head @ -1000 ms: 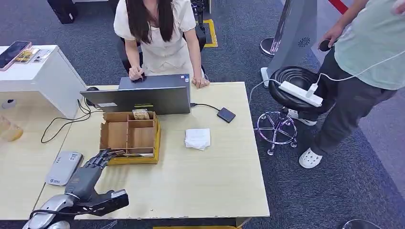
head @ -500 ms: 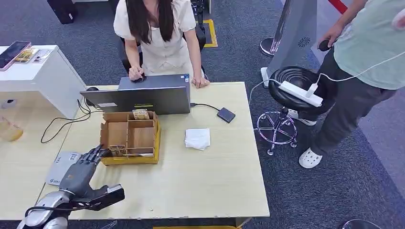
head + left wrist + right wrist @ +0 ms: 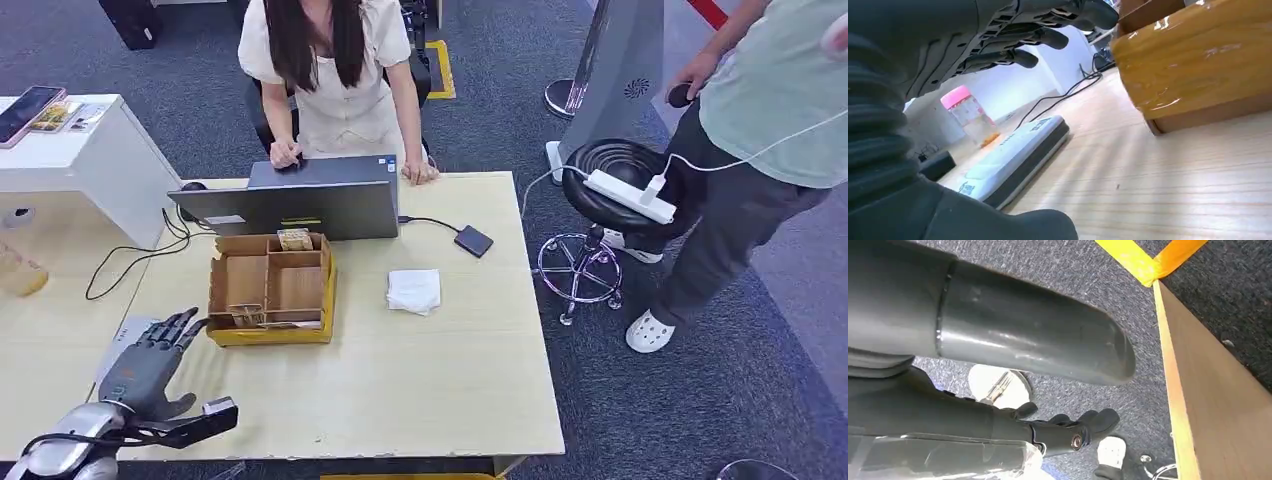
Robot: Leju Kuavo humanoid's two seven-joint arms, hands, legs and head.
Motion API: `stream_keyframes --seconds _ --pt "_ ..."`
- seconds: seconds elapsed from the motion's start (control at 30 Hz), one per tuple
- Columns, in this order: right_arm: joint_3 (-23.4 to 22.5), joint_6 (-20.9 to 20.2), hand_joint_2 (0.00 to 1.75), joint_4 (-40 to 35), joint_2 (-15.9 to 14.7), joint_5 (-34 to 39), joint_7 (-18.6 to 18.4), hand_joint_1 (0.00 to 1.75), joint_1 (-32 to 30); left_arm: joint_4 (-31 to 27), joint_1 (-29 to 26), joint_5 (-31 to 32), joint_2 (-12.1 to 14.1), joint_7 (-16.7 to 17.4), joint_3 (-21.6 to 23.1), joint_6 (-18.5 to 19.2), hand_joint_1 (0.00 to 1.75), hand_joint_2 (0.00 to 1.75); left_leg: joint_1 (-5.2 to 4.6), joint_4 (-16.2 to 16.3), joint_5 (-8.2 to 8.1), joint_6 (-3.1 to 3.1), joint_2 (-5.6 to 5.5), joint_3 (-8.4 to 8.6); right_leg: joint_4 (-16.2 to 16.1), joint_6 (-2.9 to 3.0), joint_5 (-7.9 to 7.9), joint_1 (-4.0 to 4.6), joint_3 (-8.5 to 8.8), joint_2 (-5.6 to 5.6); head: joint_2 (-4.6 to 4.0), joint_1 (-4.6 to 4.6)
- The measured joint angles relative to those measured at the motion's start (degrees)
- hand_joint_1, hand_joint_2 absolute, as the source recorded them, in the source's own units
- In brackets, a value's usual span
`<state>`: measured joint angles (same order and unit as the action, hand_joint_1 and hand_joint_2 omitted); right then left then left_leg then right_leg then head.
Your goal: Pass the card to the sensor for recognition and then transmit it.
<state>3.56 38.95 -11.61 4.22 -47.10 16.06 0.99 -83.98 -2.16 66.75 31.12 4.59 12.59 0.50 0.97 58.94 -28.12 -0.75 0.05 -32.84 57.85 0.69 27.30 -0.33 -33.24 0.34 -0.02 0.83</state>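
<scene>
Looking across the table [image 3: 420, 390], I see the box [image 3: 270, 288] left of centre and the sensor [image 3: 112, 350] at lower left. My left hand [image 3: 150, 362] has slid from the box to over the sensor, fingers apart, no card visible in them. Right hand [image 3: 1068, 432] hangs; grip unclear.
</scene>
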Motion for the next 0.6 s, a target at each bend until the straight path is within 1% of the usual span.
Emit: stream_keyframes --seconds 0.27,0.43,0.6 --pt "-0.26 0.0 0.0 0.04 0.0 -0.02 0.22 0.0 0.0 0.2 0.01 -0.09 0.0 -1.18 0.02 -0.02 0.0 1.75 0.0 0.0 0.0 0.0 0.0 0.0 0.0 0.0 0.0 0.0 0.0 0.0 0.0 0.02" --pt "-0.59 0.0 0.0 0.11 0.0 -0.02 0.33 0.0 0.0 -0.17 0.0 -1.7 -0.02 -2.49 0.07 0.04 0.0 1.75 0.0 0.0 0.0 0.0 0.0 0.0 0.0 0.0 0.0 0.0 -0.01 0.0 0.0 0.02" --pt "-0.83 0.02 0.0 0.2 0.0 -0.02 0.33 0.0 -0.01 -1.27 -0.05 -5.67 -0.17 -3.59 0.07 2.65 0.0 1.75 0.01 0.0 0.0 0.0 0.0 0.0 0.0 0.0 0.0 0.01 -0.01 0.0 0.0 0.02"
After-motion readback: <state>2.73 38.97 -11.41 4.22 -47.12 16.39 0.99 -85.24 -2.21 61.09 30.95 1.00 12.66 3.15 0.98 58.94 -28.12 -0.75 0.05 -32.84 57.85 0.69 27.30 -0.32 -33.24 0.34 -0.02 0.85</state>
